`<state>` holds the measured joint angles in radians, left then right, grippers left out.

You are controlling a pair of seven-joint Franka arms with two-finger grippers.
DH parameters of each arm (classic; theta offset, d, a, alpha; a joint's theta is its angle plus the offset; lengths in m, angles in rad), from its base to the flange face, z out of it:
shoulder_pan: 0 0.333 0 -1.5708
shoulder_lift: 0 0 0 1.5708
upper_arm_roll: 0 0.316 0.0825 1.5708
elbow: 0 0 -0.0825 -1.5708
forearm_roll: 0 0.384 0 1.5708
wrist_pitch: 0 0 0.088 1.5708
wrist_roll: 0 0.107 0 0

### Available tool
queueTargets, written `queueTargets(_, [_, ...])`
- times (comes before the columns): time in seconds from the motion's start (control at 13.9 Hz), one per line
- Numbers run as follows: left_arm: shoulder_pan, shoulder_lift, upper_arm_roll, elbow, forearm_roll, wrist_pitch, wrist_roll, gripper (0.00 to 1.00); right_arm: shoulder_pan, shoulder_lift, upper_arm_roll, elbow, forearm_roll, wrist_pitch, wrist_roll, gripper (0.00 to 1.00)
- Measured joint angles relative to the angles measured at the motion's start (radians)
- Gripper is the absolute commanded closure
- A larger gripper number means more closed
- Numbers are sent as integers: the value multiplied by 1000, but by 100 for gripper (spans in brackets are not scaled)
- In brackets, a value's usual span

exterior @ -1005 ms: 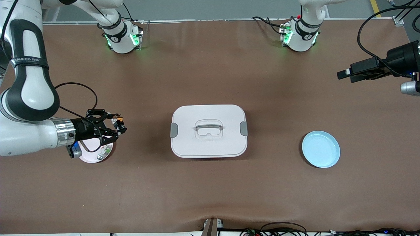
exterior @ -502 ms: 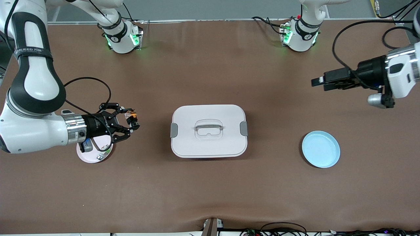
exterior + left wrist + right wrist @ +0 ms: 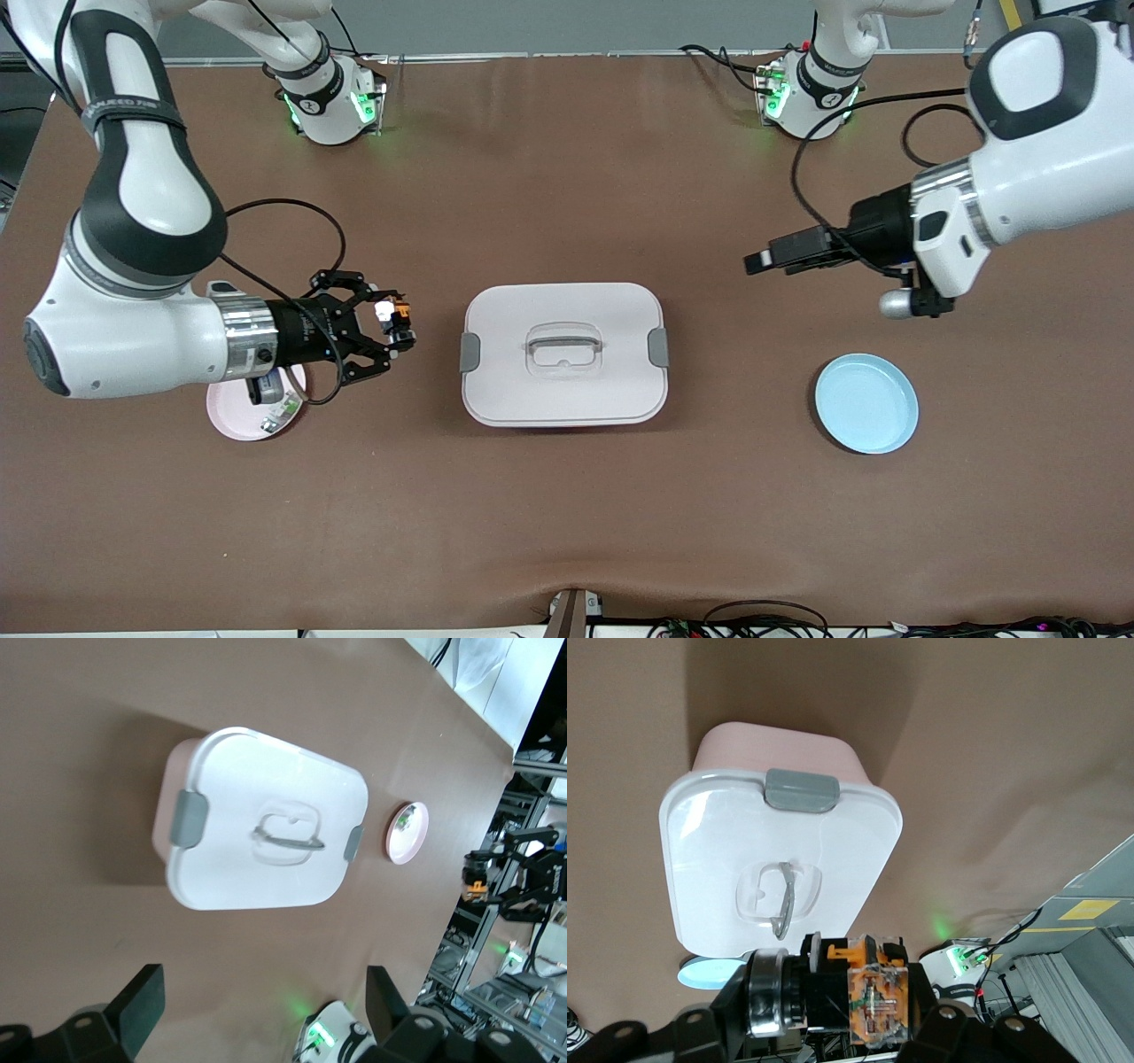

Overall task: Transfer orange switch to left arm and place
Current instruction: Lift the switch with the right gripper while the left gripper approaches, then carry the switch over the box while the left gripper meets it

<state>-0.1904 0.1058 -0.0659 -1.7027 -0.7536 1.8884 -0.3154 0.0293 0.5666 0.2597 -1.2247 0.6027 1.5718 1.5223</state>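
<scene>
The white lidded box [image 3: 563, 354] stands mid-table. My right gripper [image 3: 396, 322] is shut on the orange switch [image 3: 400, 312] and holds it in the air over the table between the pink plate [image 3: 232, 418] and the box. In the right wrist view the switch [image 3: 864, 994] sits between the fingers, with the box [image 3: 718, 859] above it in the picture. My left gripper [image 3: 760, 260] is open and empty, over the table toward the left arm's end from the box. The left wrist view shows its fingers [image 3: 142, 992] wide apart, the box [image 3: 239, 797], and the switch [image 3: 477, 889].
The pink plate at the right arm's end holds a small green-and-white component [image 3: 282, 410]; the plate also shows in the left wrist view [image 3: 409, 835]. A blue plate [image 3: 866, 403] lies at the left arm's end, beside the box. Cables run along the table's near edge.
My right gripper has carried the switch from over the pink plate toward the box. My left arm has swung in from the table's end toward the box.
</scene>
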Motion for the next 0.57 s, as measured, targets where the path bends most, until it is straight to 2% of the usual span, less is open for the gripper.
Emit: queueTargets(0.57, [-182, 41, -4, -2, -6, 212, -155, 0, 76, 4, 1, 0, 0, 117, 106, 100])
